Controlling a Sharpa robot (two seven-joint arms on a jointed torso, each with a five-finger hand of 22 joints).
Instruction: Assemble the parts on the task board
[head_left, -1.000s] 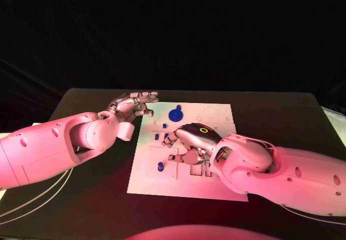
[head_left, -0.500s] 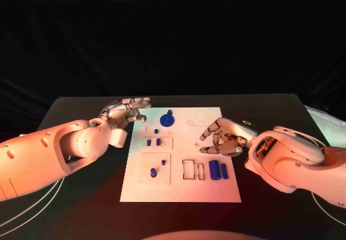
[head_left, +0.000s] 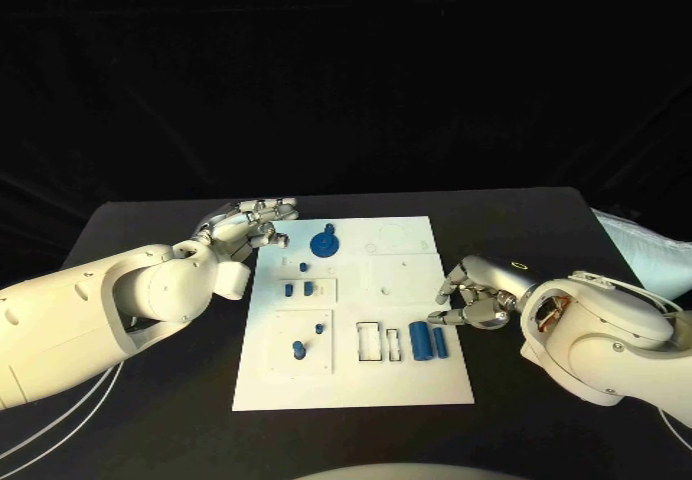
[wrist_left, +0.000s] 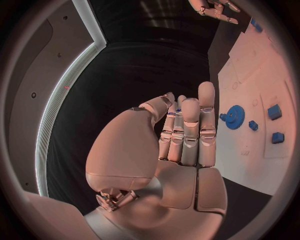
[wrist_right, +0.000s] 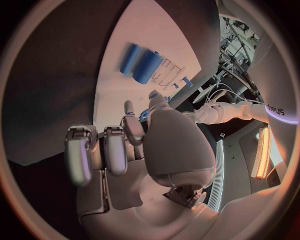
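The white task board (head_left: 355, 385) lies in the middle of the black table. A blue gear (head_left: 325, 243) sits near its far edge, also seen as the gear (wrist_left: 235, 116) beside my left fingers. Small blue parts (head_left: 297, 289) stand in the left panel, and another blue piece (head_left: 299, 349) stands nearer me. Two blue cylinders (head_left: 428, 341) lie at the near right, close ahead of the right hand (wrist_right: 125, 145). My left hand (head_left: 253, 222) hovers at the board's far left corner, fingers straight and holding nothing. My right hand (head_left: 473, 297) is at the board's right edge, fingers loosely bent and apart, holding nothing.
Two unfilled slots (head_left: 381, 341) sit just left of the cylinders. Round outlines (head_left: 389, 238) mark the board's far right part. Black table (head_left: 159, 400) surrounds the board, with dark cloth behind. Something pale (head_left: 642, 255) lies at the table's right end.
My right hand has drawn back from above the board's middle to its right edge, uncovering the cylinders and slots. The left hand has stayed at the far left corner. The camera has shifted.
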